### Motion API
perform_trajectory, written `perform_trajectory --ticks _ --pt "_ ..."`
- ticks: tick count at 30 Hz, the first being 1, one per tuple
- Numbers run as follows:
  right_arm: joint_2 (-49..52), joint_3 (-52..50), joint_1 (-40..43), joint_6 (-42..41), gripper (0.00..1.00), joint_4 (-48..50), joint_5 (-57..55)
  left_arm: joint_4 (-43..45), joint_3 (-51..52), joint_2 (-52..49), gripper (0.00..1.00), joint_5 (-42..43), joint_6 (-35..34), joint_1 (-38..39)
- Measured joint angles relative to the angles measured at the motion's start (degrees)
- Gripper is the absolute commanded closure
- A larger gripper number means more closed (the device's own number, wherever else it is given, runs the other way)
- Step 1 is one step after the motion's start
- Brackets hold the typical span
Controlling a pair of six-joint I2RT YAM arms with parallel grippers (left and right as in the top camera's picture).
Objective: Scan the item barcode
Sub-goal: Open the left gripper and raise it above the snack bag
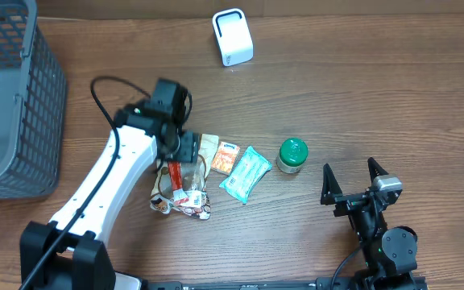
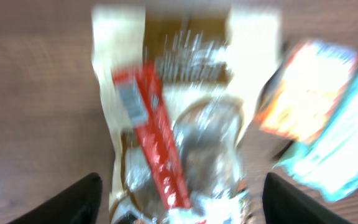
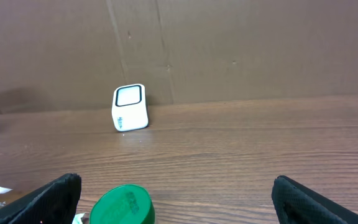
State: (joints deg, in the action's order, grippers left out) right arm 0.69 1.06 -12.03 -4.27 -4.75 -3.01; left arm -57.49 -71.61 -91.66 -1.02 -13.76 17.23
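I see L gripper jaws spread over crinkly clear pouch w/ flat red stick; R gripper jaws spread too, near round green lid.

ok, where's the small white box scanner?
The white scanner sits far centre of the wooden table in the overhead view, well beyond the green-lidded jar.

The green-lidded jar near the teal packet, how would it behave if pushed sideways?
The green-lidded jar stands upright, lid up, so a low push would probably slide it across the smooth wooden table. It looks rigid, likely not deforming. If tipped, its round body would probably roll.
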Motion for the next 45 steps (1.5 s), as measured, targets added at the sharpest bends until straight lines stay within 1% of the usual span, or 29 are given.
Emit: perform_trajectory --ticks 4,6,14,20,45 --pt "0.0 0.0 0.0 0.0 0.0 0.0 0.0 1.0 -3.1 0.2 0.09 0.0 0.0 0.0" --pt "0.0 0.0 0.0 0.0 0.0 0.0 0.0 2.2 -3.1 0.1 0.0 0.0 0.0 0.0" --pt "0.0 0.0 0.0 0.0 0.0 0.0 0.0 10.4 -3.1 0.1 0.0 0.0 -0.5 0.0" --pt "0.0 0.0 0.0 0.0 0.0 0.0 0.0 14.6 -3.1 0.1 0.0 0.0 -0.9 0.0" --pt "0.0 0.0 0.0 0.0 0.0 0.0 0.0 14.8 -3.1 0.1 0.0 0.0 -0.9 0.0"
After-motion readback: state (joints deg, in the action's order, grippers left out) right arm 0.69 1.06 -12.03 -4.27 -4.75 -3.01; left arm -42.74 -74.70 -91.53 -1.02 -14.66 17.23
